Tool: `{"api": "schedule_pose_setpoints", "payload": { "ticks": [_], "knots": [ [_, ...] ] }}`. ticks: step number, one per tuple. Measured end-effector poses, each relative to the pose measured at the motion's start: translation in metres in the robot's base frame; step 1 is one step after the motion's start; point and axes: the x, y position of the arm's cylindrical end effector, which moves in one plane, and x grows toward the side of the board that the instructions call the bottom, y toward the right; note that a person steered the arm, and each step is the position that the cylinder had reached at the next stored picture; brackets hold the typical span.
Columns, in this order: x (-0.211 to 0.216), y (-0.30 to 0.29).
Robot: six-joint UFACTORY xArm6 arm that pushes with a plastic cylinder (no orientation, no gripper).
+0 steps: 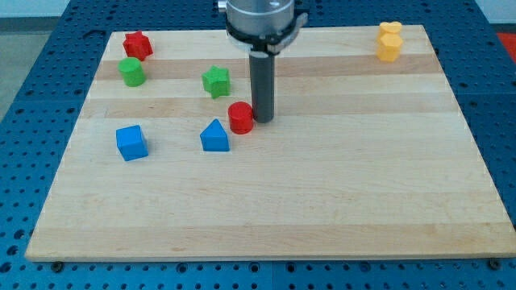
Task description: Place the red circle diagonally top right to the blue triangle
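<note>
Though small, red circle (240, 117): squat cylinder.

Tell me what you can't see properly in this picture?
- My tip: camera view, contact with the red circle block cannot be told; they overlap.
- Arm above the grey mount: cut off by the view's top.
- Two yellow blocks: too small and bunched to name shapes.
</note>
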Motion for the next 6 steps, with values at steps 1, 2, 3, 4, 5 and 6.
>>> {"api": "schedule_pose_setpoints", "payload": {
  "ticks": [1,2,3,4,5,6],
  "knots": [
    [0.02,0.004],
    [0.055,-0.006],
    [0.058,-0.032],
    [0.021,-0.054],
    [-0.033,-0.054],
    [-0.06,-0.05]
  ]
}}
